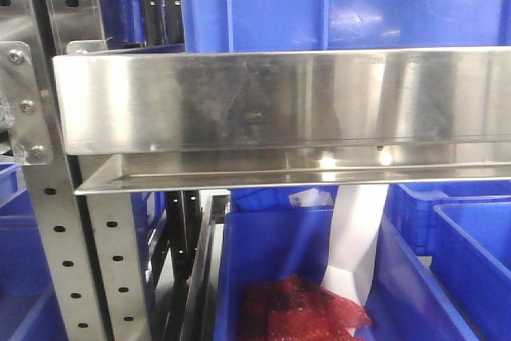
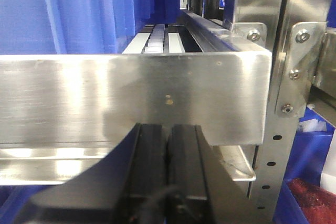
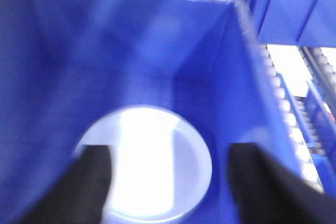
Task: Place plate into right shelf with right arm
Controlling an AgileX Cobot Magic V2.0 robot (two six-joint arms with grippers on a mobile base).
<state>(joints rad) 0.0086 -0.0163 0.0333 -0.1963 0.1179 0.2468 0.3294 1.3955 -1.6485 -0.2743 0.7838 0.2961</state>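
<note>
Stainless steel fills the front view: a broad ledge of the right shelf (image 1: 271, 101) runs across the frame, bolted to a perforated upright (image 1: 48, 221) at the left, with a blue bin (image 1: 335, 1) above it and another blue bin (image 1: 319, 277) below holding a red padded bag (image 1: 299, 313) and a white strip (image 1: 355, 249); neither arm nor plate shows here. From the left wrist, the left claw (image 2: 168, 174) sits with its dark fingers pressed together on nothing, just in front of the same kind of steel ledge (image 2: 131, 98), idle beside the rack's upright (image 2: 275, 145). From the right wrist, blurred, the right claw (image 3: 170, 182) is spread wide, its two dark fingers (image 3: 94, 182) standing either side of the plate (image 3: 152, 166), which lies flat on the floor of a deep blue bin (image 3: 131, 51). The fingers appear clear of the rim, so the placing looks done, with only the withdrawal left. The bin's tall walls stand close around, and a roller track (image 3: 286, 108) runs just to the right, so a straight lift out seems safest.
</note>
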